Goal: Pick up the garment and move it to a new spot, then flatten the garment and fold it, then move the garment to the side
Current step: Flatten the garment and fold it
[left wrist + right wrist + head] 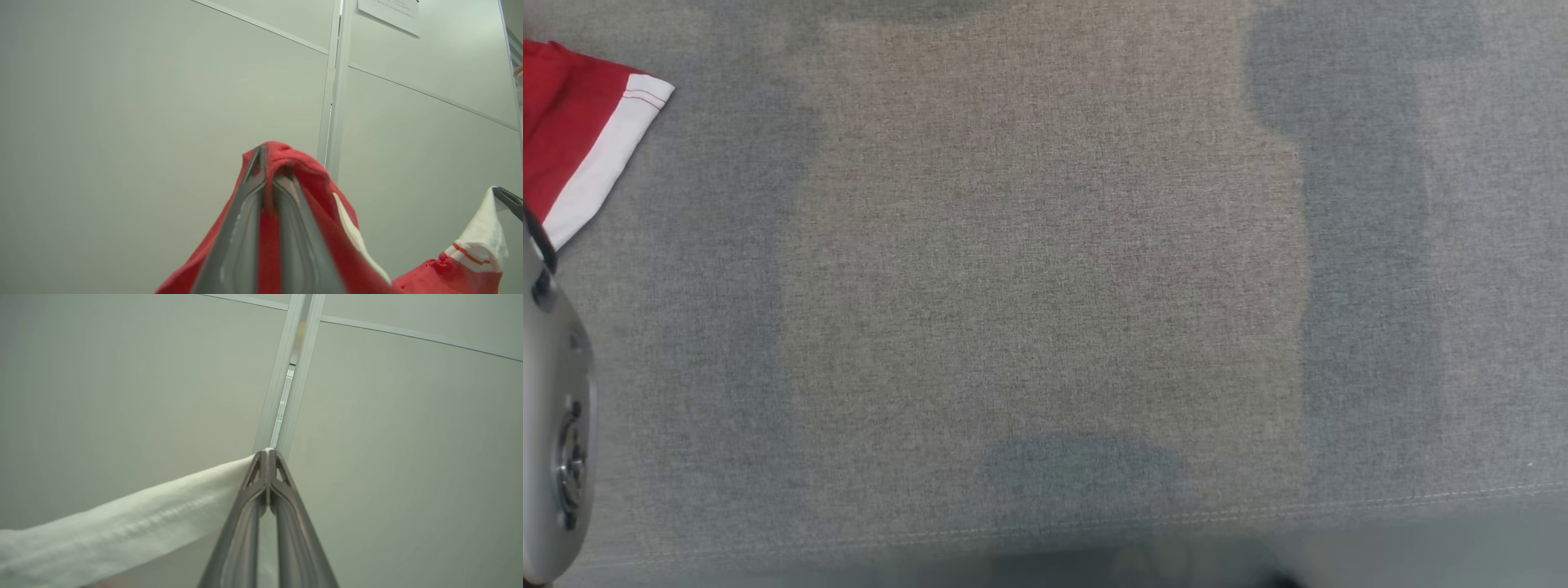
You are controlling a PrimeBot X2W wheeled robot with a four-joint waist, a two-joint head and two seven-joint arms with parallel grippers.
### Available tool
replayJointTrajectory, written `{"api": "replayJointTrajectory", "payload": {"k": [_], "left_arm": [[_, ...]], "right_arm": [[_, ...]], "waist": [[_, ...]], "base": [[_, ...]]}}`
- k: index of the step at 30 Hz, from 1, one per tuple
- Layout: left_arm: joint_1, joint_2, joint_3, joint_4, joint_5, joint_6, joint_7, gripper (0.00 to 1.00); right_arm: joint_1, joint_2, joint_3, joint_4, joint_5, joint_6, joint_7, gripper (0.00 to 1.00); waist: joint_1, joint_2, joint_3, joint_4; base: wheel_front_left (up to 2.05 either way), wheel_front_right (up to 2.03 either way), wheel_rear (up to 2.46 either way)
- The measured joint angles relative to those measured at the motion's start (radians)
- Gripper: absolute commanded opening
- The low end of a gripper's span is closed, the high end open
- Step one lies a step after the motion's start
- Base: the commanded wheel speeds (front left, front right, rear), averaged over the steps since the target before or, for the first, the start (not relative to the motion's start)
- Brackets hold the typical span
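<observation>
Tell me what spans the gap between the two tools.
The garment itself: in the left wrist view its red cloth sags from the left tool across to the white-trimmed corner pinched in the right tool. Nothing else, just wall behind.

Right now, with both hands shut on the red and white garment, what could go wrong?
1. The right hand pinches only the edge of the white hem, so the hem could slip out.
2. The left hand grips bunched red cloth, so the garment may land twisted on the grey fabric surface.
</observation>
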Motion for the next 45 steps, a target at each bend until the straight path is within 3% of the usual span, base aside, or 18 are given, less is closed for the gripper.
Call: {"api": "replayJointTrajectory", "payload": {"k": [4,7,13,20,23,31,39,45], "left_arm": [[0.014,-0.024,0.012,-0.033,0.02,-0.006,0.0,0.0],[0.077,-0.02,-0.046,-0.029,0.017,-0.009,0.0,0.0],[0.271,0.07,-0.198,-0.097,-0.062,-0.01,0.0,0.0],[0.506,0.169,-0.26,-0.233,-0.118,-0.01,0.003,0.0],[0.651,0.221,-0.293,-0.283,-0.108,-0.002,0.026,0.0],[0.925,0.266,-0.385,-0.336,-0.074,0.075,0.08,0.0],[1.1,0.267,-0.457,-0.317,-0.071,0.128,0.128,0.0],[1.214,0.282,-0.475,-0.315,-0.091,0.174,0.158,0.0]], "right_arm": [[-0.035,0.009,0.027,0.017,-0.019,0.0,-0.014,0.0],[-0.012,0.0,0.091,0.046,-0.021,0.0,-0.015,0.0],[0.151,-0.059,0.241,0.058,0.07,0.0,-0.014,0.0],[0.41,-0.197,0.316,-0.1,0.237,0.0,0.107,0.0],[0.606,-0.258,0.332,-0.236,0.314,0.0,0.269,0.0],[1.026,-0.344,0.327,-0.528,0.394,0.0,0.718,0.0],[1.378,-0.336,0.267,-0.76,0.457,0.0,1.105,0.0],[1.557,-0.32,0.238,-0.845,0.518,0.0,1.263,0.0]], "waist": [[0.0,0.0,0.013,-0.001],[0.0,0.0,0.032,-0.002],[0.0,0.0,0.071,-0.002],[0.0,0.0,0.046,0.001],[0.0,0.0,0.003,0.001],[0.0,0.0,-0.106,-0.004],[0.0,0.0,-0.216,-0.011],[0.0,0.0,-0.29,-0.017]], "base": [[0.0,0.0,0.0],[0.0,0.0,0.0],[0.0,0.0,0.0],[0.0,0.0,0.0],[0.0,0.0,0.0],[0.0,0.0,0.0],[0.0,0.0,0.0],[0.0,0.0,0.0]]}}
